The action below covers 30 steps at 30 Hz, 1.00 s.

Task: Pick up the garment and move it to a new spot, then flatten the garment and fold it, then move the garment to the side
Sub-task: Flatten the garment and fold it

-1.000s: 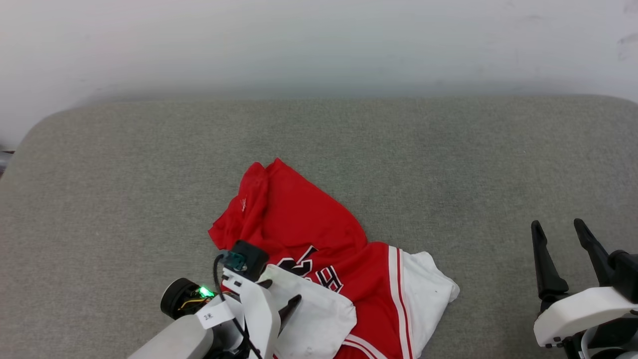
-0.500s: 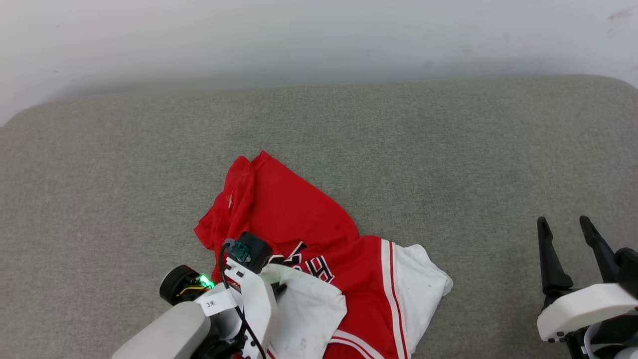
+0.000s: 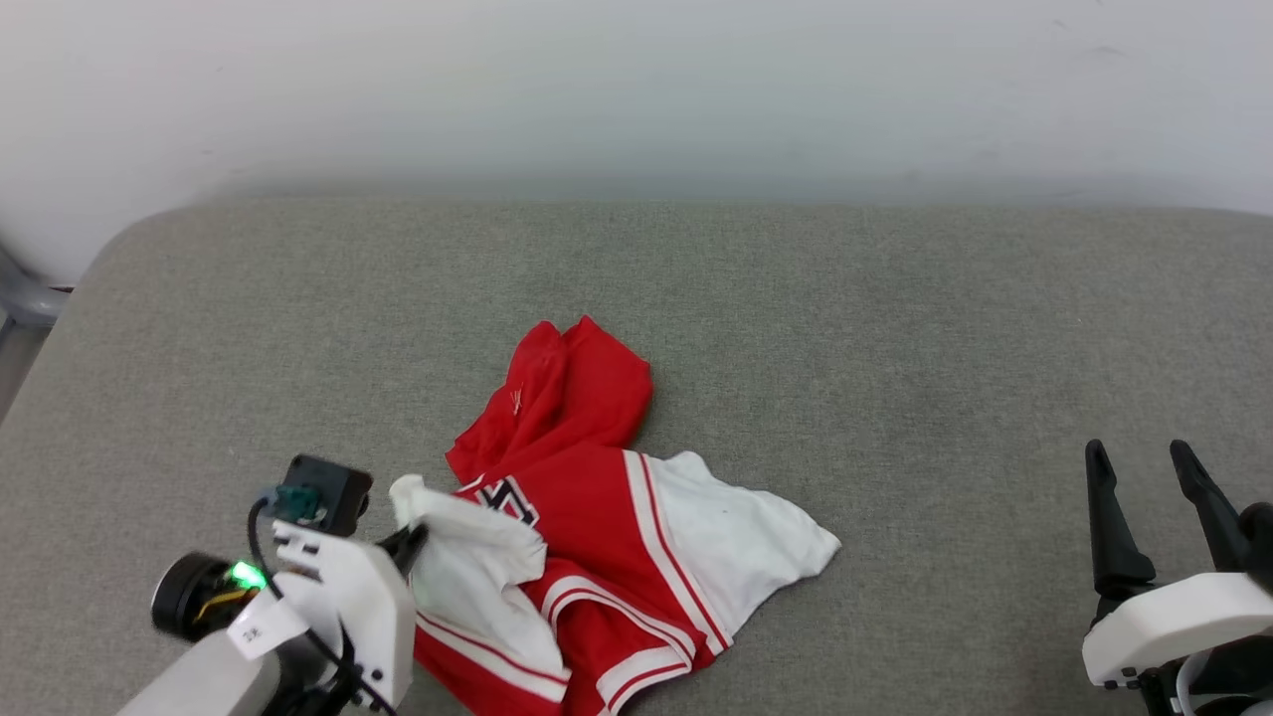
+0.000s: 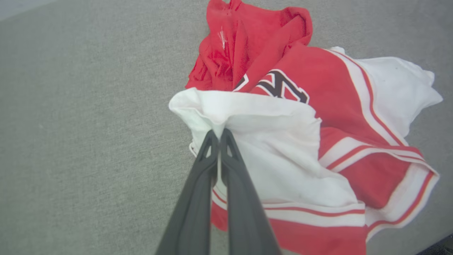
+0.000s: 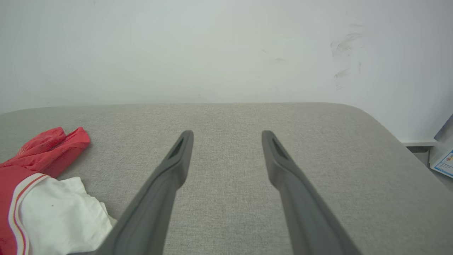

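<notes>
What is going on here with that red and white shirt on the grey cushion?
The robot's left claw is shut on a white fold of the garment, a red jersey with white sleeves and striped trim. The garment lies bunched up on the grey padded surface, not yet flattened or folded. The right claw is open and holds nothing, off to the robot's right and well apart from the garment.
</notes>
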### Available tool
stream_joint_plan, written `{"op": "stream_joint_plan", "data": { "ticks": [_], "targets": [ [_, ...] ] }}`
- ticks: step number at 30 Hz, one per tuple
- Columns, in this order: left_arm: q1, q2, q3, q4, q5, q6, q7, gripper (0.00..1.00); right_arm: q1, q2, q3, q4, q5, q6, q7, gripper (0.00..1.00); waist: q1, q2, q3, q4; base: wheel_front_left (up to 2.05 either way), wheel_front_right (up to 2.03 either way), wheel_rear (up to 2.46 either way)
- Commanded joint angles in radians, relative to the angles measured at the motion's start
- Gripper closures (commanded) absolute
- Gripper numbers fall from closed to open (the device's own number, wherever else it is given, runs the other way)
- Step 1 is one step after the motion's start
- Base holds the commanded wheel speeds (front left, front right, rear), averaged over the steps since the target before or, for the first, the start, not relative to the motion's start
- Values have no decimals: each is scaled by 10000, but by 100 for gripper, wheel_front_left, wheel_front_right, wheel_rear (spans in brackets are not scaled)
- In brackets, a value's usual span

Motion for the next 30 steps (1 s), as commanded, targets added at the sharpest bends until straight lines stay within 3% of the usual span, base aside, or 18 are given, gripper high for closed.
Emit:
{"op": "stream_joint_plan", "data": {
  "ticks": [1,4,9,10,11,15,30],
  "targets": [
    [275,45,41,-6,-77,69,-30,100,47,-2,-4,-17,31,-7,-18,0,0,-1,-3,26,0,0,0],
    [1091,207,254,151,-608,270,-121,100,49,-3,4,-59,28,-7,-8,0,0,-1,32,87,0,0,0],
    [2082,-99,436,854,-1390,184,-452,100,11,-3,58,-122,4,-7,28,0,0,-1,131,128,0,0,0],
    [2140,-202,447,1001,-1461,135,-564,70,1,-2,72,-131,-11,-7,43,0,0,-1,138,137,0,0,0],
    [2157,-291,464,1086,-1482,73,-705,0,1,-2,69,-137,-34,-7,45,0,0,-1,137,147,0,0,0],
    [1940,-652,604,1350,-1301,118,-1502,0,54,-2,75,-180,-83,-7,131,0,0,-1,83,196,0,0,0],
    [1336,-1242,1191,461,429,1241,-4968,0,316,-2,152,-191,-172,-7,337,0,0,-1,-344,136,0,0,0]
  ]
}}
